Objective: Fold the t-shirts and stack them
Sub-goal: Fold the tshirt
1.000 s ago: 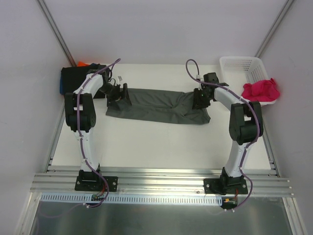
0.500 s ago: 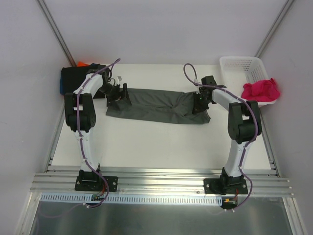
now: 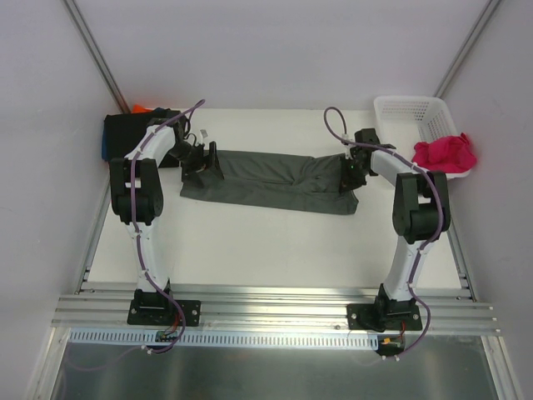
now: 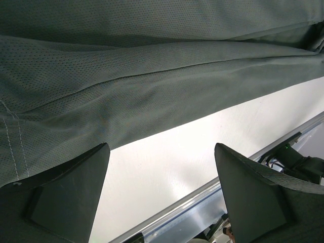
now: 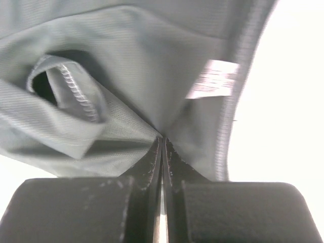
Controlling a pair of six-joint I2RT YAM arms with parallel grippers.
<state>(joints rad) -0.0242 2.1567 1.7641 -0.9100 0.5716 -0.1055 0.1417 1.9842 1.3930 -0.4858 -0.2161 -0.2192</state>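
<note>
- Only in the overhead view, at the upper left: stacked t-shirts [image 3: 125,129], black on top with blue and orange edges peeping out, in the far left corner of the table [image 3: 250,242]. Out of sight of both wrist cameras.
- Just right of that stack: left gripper [image 3: 200,162], at the left end of the dark grey t-shirt [image 3: 266,179]. Too small from above to read the jaws.
- In the left wrist view: left gripper [image 4: 161,149] spread wide, nothing between its fingers [image 4: 66,197]. Dark grey t-shirt [image 4: 152,66] across the upper part of the frame, lower edge close by the left fingertip, bare table [image 4: 167,172] in the gap between the jaws. Cannot tell whether that fingertip touches the cloth.
- Across the middle of the overhead view: the same shirt, flat as a long folded band, running left to right from one gripper to the other.
- At the band's right end from above: right gripper [image 3: 354,173], down on the cloth, jaws hidden under the wrist.
- In the right wrist view: right gripper [image 5: 162,144] closed tight, fingers pressed together, a pinch of grey cloth caught at the tips with creases fanning out from it. White label [image 5: 215,78] at the upper right and a rolled, stitched opening [image 5: 61,86] at the upper left, both lost from overhead.
- At the far right, overhead only: white lattice basket [image 3: 412,112] in the upper right corner, magenta-pink t-shirt [image 3: 445,152] crumpled at its near end, well apart from either gripper.
</note>
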